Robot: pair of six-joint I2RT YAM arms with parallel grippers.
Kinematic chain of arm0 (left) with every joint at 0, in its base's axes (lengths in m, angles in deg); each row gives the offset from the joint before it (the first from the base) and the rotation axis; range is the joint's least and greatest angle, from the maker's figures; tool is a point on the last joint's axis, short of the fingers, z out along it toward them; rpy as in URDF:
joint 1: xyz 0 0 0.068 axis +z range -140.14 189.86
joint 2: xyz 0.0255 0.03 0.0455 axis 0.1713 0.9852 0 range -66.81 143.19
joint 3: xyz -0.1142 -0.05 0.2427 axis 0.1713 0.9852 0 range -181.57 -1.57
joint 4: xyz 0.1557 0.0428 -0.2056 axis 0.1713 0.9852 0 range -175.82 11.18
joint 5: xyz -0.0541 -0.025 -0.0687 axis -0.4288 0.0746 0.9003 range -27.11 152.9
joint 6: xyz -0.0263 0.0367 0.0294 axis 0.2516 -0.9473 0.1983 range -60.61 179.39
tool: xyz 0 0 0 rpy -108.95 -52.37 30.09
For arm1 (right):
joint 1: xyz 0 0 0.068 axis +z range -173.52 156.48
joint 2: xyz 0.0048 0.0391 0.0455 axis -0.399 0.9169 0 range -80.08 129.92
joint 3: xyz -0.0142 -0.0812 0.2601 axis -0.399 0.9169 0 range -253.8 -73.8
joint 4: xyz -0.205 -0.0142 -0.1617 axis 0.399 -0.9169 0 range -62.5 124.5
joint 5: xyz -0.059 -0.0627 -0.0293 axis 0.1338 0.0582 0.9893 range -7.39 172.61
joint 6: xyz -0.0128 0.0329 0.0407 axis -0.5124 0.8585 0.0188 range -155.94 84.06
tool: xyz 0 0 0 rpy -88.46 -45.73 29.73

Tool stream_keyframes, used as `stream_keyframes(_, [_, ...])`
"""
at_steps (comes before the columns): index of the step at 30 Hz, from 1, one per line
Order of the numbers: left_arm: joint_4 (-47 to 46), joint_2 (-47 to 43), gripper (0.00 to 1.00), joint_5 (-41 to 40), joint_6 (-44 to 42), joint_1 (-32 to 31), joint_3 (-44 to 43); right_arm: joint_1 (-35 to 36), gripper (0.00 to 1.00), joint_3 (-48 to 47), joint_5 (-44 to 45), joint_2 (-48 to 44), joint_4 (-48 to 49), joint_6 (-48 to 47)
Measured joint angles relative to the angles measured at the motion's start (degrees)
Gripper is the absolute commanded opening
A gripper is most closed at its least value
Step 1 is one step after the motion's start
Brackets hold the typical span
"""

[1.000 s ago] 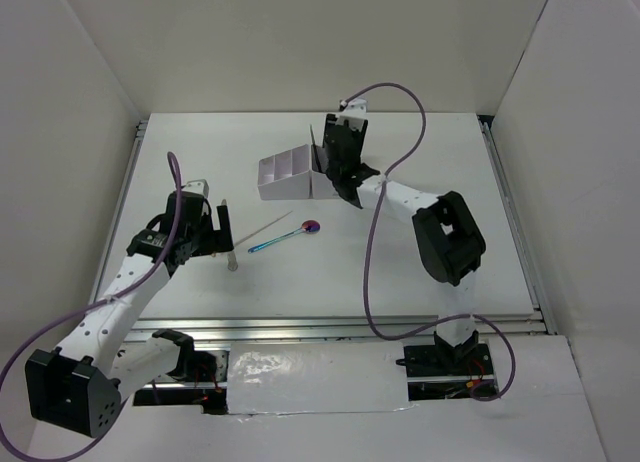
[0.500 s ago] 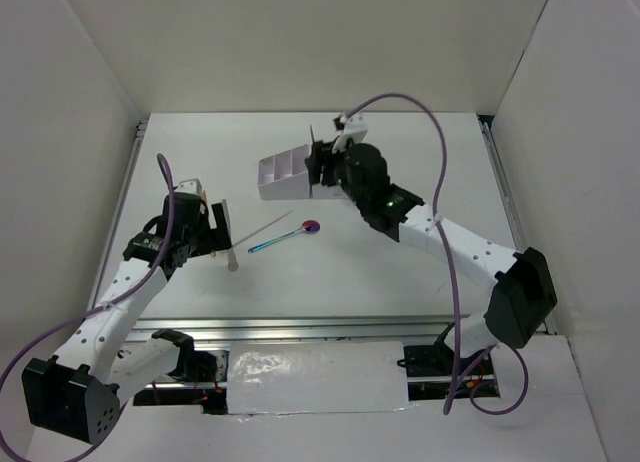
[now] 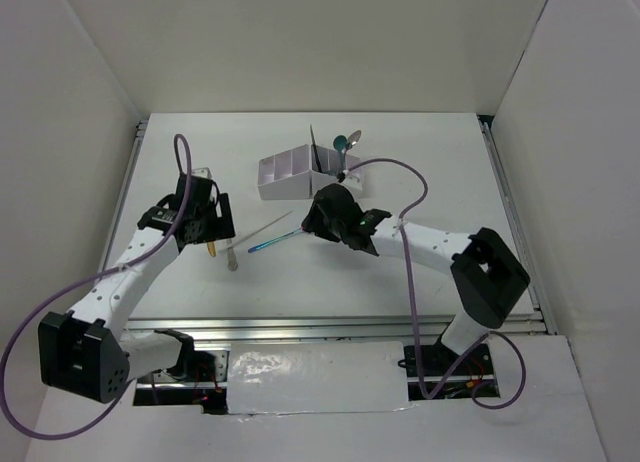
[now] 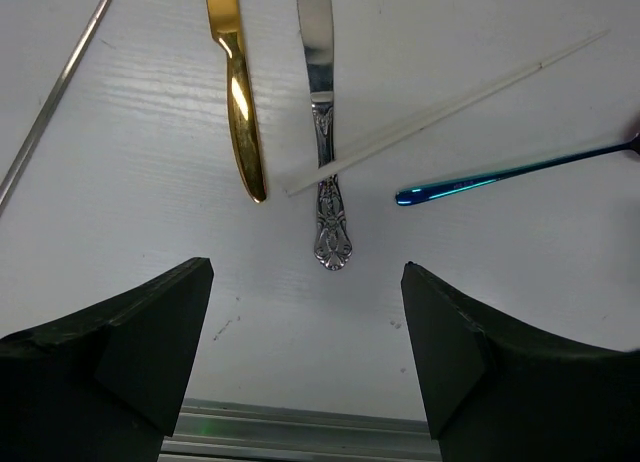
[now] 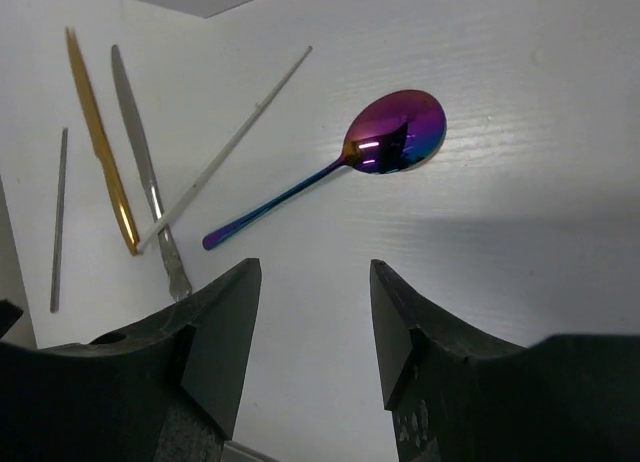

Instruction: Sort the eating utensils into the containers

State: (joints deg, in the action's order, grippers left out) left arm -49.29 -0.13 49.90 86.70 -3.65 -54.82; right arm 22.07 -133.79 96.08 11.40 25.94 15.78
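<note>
The white organizer box stands at the back centre, with a teal spoon and a silver spoon sticking out at its right end. A gold-handled piece, a silver knife, a thin white stick and an iridescent spoon lie on the table. My left gripper is open and empty above the knife handles. My right gripper is open and empty just near of the iridescent spoon, covering its bowl in the top view.
A thin grey stick lies left of the gold piece. A dark slim piece stands upright in the box. The white stick crosses over the silver knife. A metal rail runs along the table's near edge.
My right arm has swung from the organizer box down toward me to hover over the iridescent spoon. The spoons in the box now show. My left gripper has shifted slightly over the knives.
</note>
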Motion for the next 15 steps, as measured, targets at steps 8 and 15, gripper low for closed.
stream_keyframes(8, [0.92,7.02,0.95,-2.21,-1.29,0.00,-4.59,2.08,0.54,-6.99,5.29,12.52,-2.43,14.10])
stream_keyframes(15, [0.68,4.59,0.96,-2.16,-1.44,0.04,-4.37,4.44,0.52,-10.51,8.79,17.59,-3.54,22.88])
